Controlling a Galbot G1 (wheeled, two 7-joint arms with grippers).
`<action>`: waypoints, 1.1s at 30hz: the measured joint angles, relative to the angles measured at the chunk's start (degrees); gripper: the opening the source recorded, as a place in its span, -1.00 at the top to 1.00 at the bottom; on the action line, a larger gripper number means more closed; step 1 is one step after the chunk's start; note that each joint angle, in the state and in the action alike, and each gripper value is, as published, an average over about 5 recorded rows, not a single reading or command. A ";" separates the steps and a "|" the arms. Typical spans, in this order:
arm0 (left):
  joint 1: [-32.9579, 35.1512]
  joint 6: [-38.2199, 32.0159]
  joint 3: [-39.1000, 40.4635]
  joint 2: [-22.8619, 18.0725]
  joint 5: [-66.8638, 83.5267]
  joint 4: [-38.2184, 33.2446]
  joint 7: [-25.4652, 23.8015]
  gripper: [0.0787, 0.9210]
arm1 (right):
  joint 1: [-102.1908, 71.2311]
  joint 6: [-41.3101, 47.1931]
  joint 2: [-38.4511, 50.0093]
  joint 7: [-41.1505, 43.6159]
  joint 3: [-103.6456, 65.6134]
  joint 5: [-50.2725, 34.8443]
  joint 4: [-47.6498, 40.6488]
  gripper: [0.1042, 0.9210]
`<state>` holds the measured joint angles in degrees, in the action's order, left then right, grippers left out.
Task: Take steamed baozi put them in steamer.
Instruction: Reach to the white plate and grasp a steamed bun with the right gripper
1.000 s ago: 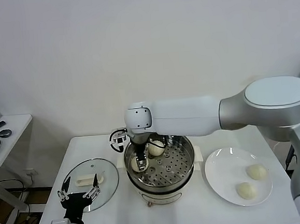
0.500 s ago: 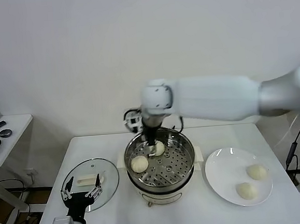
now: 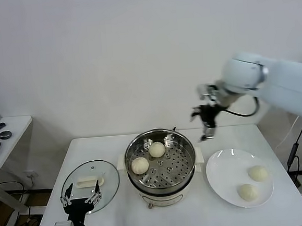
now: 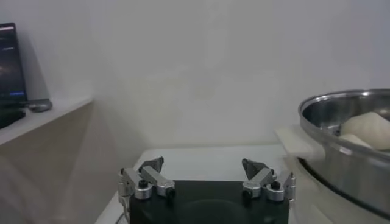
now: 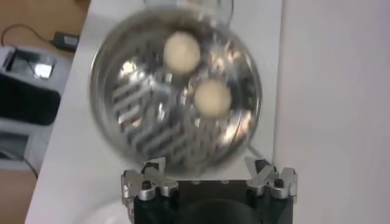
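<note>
Two baozi sit in the steamer [image 3: 160,162] on the perforated tray: one [image 3: 140,165] on the robot's left side, one [image 3: 156,149] toward the back, near each other but apart. Two more lie on the plate [image 3: 224,178] to the right of the steamer: one [image 3: 258,173] farther back, one [image 3: 247,192] nearer the robot. So about half done, I judge.

Right claw [image 3: 204,124] is in the air, above the gap between steamer and plate, jaws wide, holding nothing. Step in hand looks like the reach for the third bun.

To do it well:
- Carry the claw over the plate and come straight down on one bun, jaws kept wide so they clear both sides.
- The two plate buns sit close; pick the one with more free room, likely the rear one, so a finger doesn't knock its neighbour.
- Close gently, the dough likely dents or slips.
- Drop it on the bare right half of the tray, not on the buns already there.

Left claw [image 3: 82,198] is parked in the air at the front left, jaws wide, empty, near the front of the glass lid [image 3: 90,178].

Hard to see:
- Right wrist view is blurred; the steamer [image 5: 177,97] shows but only an edge of the plate does.
- Left wrist view cuts the steamer [image 4: 347,140] at the edge; only a bit of bun [image 4: 368,129] shows over the rim.
- Right fingertips are small in the head view; probably not touching anything.
</note>
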<state>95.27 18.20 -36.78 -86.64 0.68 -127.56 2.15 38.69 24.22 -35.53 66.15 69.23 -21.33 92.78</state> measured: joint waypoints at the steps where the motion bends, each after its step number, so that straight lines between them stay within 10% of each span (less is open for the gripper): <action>1: 0.19 -0.02 -0.02 -0.02 -0.17 -0.05 0.01 -0.77 | -1.72 -0.94 1.74 0.68 -1.37 1.50 0.19 -0.76; 33: 2.79 -0.15 -0.84 -0.45 -2.44 1.15 -0.10 -0.77 | -47.21 -10.63 11.57 9.35 -29.98 28.64 -4.48 -0.76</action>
<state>98.06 18.05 -37.62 -87.08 -1.76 -126.41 2.04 -8.52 13.59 -23.96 75.50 39.25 7.30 88.30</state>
